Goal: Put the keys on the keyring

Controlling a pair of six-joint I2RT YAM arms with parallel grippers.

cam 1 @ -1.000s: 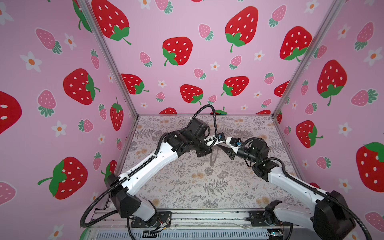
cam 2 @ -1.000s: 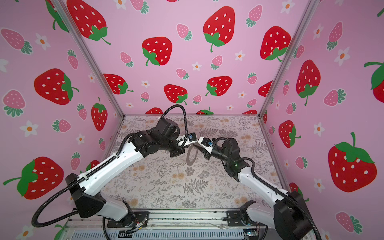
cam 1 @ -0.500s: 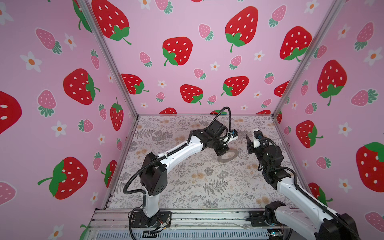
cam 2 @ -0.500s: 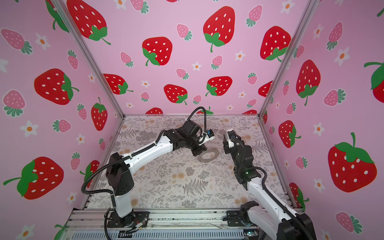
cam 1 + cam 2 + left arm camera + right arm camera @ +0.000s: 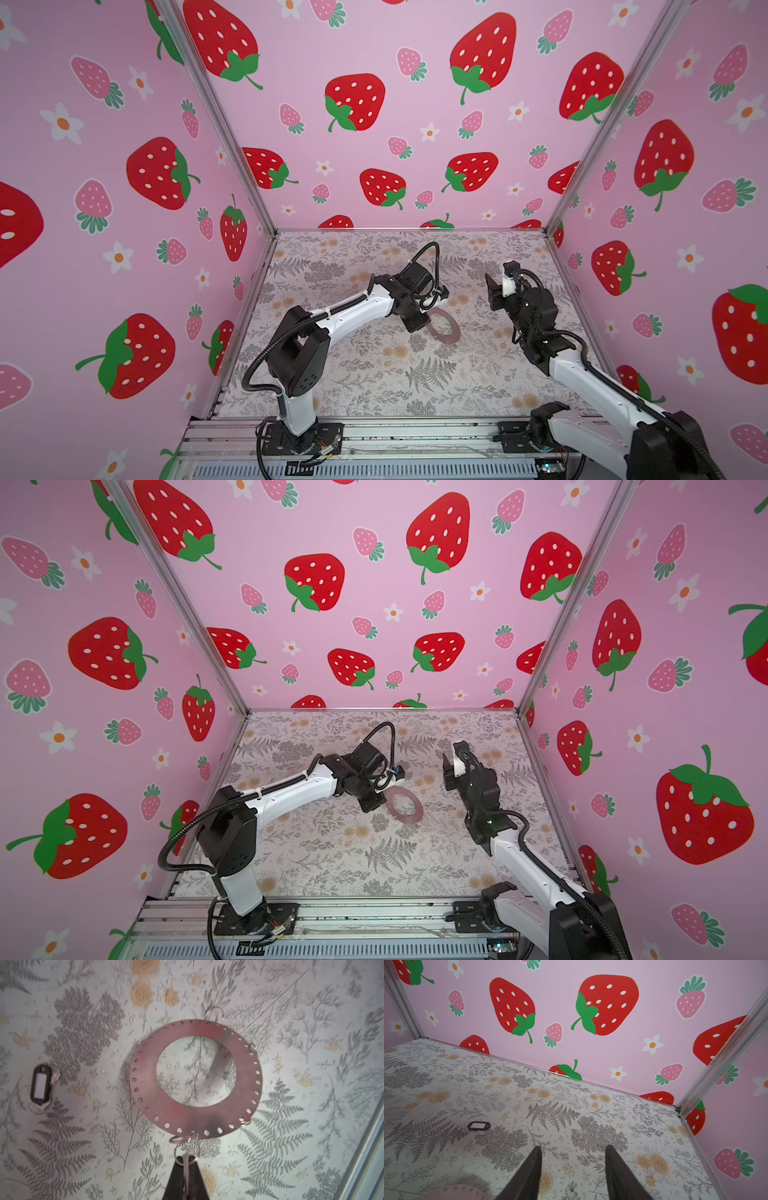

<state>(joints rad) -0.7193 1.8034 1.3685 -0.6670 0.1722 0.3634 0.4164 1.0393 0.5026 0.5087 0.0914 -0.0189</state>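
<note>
Drawn apart since a second ago, after a mid-air meeting: keyring (image 5: 197, 1120) lowered to the surface (image 5: 83, 1157), right pincer (image 5: 573, 1147) pulled back from the keyring. Clamped together just beside the keyring's rim, the left pincer (image 5: 185, 1157), pinching what looks like a thin key (image 5: 186, 1172) seen edge-on, with its split ring (image 5: 176, 1159) seemingly linked to a wire loop (image 5: 173, 1140) on that rim. Probably gripped there to steady the keyring while setting it down; whether fully flat, hard to tell. Jaws of the right pincer apart and empty, likely freed for the next pick. Well apart from the keyring, flat on the surface, the black-rimmed tag (image 5: 40, 1083), not yet attached.
</note>
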